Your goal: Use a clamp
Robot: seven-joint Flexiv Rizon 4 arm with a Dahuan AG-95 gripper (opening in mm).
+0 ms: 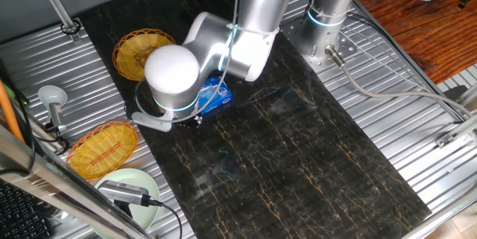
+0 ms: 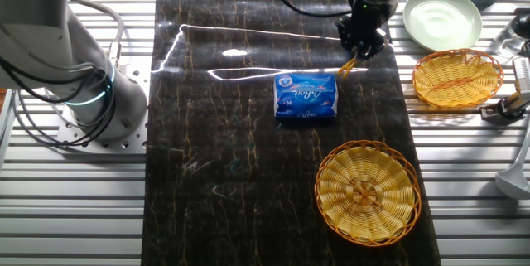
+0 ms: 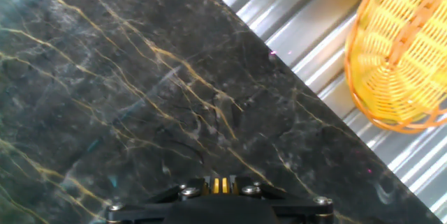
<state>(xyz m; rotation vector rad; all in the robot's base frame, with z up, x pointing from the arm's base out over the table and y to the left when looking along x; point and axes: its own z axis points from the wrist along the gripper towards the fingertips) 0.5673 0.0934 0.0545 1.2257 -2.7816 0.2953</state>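
My gripper's yellow-orange fingertips hang just above the dark marble mat (image 2: 232, 175), pointing down towards the left. The gripper is nearly shut. In the hand view its yellow fingertips show at the bottom edge. A blue-and-white packet (image 2: 305, 96) lies flat on the mat, a short way in front of the gripper and apart from it. In the first fixed view the arm's wrist hides the gripper, and only part of the packet (image 1: 218, 94) shows.
A round wicker basket (image 2: 367, 191) stands on the mat near the packet. An oval wicker basket (image 2: 458, 77) and a pale green plate (image 2: 441, 17) sit on the ribbed metal beside the gripper. The basket (image 3: 405, 56) also shows in the hand view. A second arm's base (image 2: 83, 92) stands at the left.
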